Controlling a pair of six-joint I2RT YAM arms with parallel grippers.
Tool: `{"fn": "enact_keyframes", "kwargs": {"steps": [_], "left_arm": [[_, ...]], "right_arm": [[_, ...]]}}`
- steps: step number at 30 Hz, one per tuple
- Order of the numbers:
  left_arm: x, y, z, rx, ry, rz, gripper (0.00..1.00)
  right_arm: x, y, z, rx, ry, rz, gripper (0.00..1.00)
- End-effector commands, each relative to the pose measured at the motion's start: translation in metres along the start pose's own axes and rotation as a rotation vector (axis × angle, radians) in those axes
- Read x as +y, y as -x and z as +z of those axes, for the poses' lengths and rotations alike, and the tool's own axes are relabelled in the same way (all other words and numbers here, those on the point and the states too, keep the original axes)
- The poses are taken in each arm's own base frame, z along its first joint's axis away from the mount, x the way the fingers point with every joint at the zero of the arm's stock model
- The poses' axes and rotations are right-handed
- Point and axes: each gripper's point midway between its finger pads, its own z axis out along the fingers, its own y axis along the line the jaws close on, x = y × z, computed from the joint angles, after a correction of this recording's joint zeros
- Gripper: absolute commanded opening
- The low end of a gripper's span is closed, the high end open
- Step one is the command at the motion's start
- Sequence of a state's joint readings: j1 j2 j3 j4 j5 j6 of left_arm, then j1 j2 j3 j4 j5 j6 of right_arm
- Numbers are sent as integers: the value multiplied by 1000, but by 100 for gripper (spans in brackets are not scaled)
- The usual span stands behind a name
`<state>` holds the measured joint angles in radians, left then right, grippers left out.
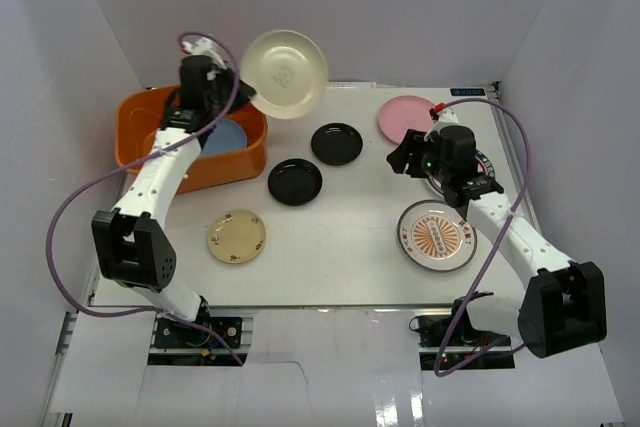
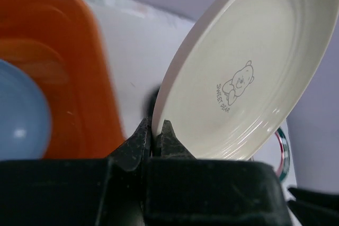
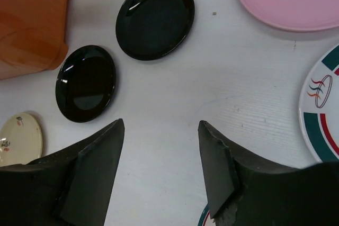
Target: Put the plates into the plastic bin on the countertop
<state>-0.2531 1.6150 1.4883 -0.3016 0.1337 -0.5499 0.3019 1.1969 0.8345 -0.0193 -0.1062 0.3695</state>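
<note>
A: Where is the plastic bin (image 1: pixel 232 168) on the counter (image 1: pixel 350 217)?
B: Far left. The cream plate (image 1: pixel 284 73) hangs tilted on edge just past its right rim.
A: Held how?
B: The left fingers (image 2: pixel 139 140) pinch its lower edge, and the bin lies below, to their left.
A: And the right fingers (image 3: pixel 98 157)?
B: Spread and empty, well apart from the bin.

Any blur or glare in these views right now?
Left wrist: cream plate sharp, its bear print legible; orange bin and light blue plate soft, out of focus. Right wrist: sharp, small glare streaks on both black plates. Top external: even light, soft shadows.
</note>
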Motion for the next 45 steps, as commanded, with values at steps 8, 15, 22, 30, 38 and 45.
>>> {"fn": "enact_keyframes", "kwargs": {"steps": [8, 15, 22, 30, 38, 45], "left_arm": [[178, 72, -83, -239, 399, -208, 0], [239, 44, -93, -248, 574, -256, 0], [270, 24, -93, -227, 681, -224, 11], [264, 25, -83, -221, 619, -218, 85], [180, 65, -103, -320, 363, -130, 90], [67, 50, -94, -280, 128, 72, 88]], "right_arm": [[-71, 55, 54, -84, -338, -87, 48], [-157, 75, 98, -58, -494, 3, 59], [-208, 75, 132, -14, -584, 19, 63], [-244, 63, 167, 35, -590, 53, 56], [-268, 57, 180, 35, -570, 110, 46], [-255, 84, 172, -58, -535, 120, 11]]}}
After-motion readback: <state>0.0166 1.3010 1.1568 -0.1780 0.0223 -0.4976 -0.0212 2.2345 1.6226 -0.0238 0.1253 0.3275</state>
